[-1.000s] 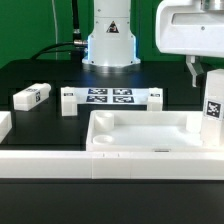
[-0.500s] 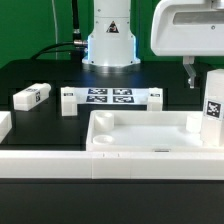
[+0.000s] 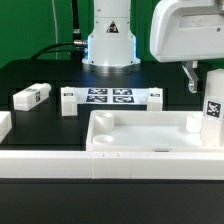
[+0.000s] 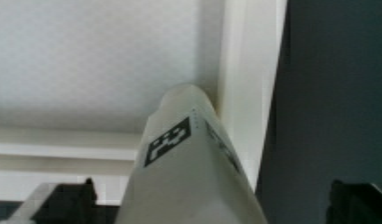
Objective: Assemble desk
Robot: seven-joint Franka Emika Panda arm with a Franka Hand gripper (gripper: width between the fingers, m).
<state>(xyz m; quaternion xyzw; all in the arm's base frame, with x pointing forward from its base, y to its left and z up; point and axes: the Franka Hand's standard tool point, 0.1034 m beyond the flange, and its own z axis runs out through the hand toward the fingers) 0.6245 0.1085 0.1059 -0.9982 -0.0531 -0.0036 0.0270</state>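
The white desk top (image 3: pixel 140 146) lies rim-up near the table's front. One white tagged leg (image 3: pixel 212 105) stands upright in its corner on the exterior view's right. My gripper (image 3: pixel 200 78) hangs over the top of that leg, open, with one dark finger (image 3: pixel 187 72) showing beside it. In the wrist view the leg (image 4: pixel 184 150) rises between my gripper's (image 4: pixel 209 205) two dark fingertips (image 4: pixel 63 202), with a gap on each side, above the desk top's floor (image 4: pixel 99 60). Three more legs lie loose behind: one (image 3: pixel 32 96), a second (image 3: pixel 67 100) and a third (image 3: pixel 155 97).
The marker board (image 3: pixel 110 97) lies flat between the loose legs, in front of the arm's base (image 3: pixel 108 40). A long low white rail (image 3: pixel 110 168) runs along the front. Another white part (image 3: pixel 4 126) shows at the exterior view's left edge.
The jaws have spread a little wider around the upright leg. The hand has turned in place. The leg has stayed standing in the corner.
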